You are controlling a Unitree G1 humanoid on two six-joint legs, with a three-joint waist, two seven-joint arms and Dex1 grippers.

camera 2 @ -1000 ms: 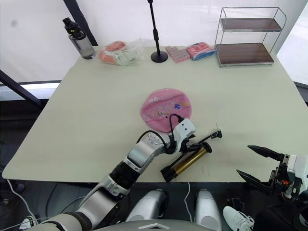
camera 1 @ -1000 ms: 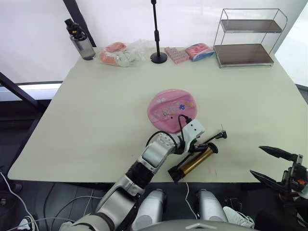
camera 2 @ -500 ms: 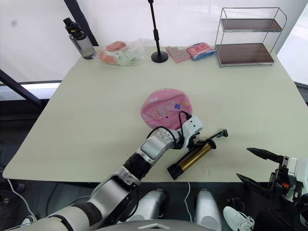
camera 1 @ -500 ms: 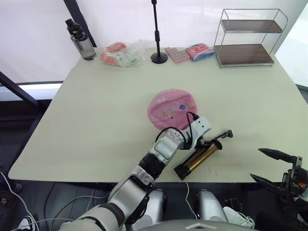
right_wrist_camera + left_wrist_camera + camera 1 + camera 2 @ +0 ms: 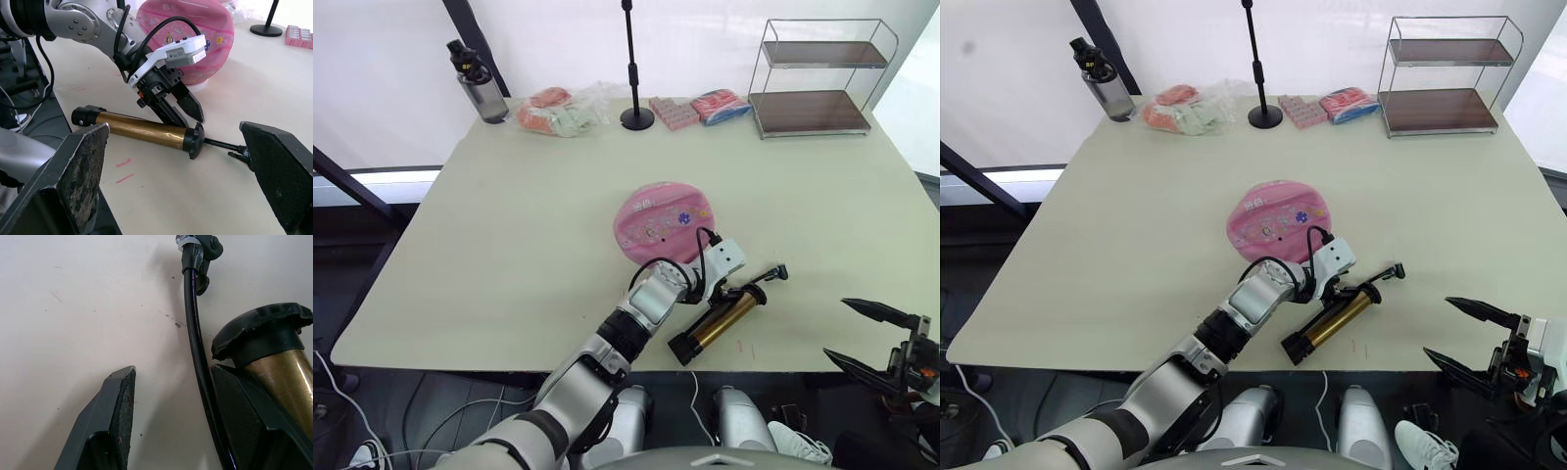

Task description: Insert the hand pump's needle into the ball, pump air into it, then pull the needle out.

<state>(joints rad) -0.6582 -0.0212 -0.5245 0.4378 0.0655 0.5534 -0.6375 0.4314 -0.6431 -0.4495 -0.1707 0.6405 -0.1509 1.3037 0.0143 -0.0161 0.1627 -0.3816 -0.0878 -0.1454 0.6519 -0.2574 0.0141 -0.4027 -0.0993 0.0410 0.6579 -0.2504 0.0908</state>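
Straddling the hose [image 5: 195,340] at the pump [image 5: 717,325] cap, the left gripper [image 5: 180,102] has its jaws apart, gripping nothing; the ball [image 5: 664,221] lies just behind. Closing squarely on the hose near the needle end should steady insertion. The right gripper [image 5: 869,340] hangs wide open, well apart.

Lab-like test setup: bare table [image 5: 509,245], white backdrop [image 5: 558,39], black stand [image 5: 634,69], floor cables [image 5: 352,431].

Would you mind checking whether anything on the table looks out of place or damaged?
Nothing looks damaged. The ball is a flattish disc, and the hand pump lies askew near the table edge.
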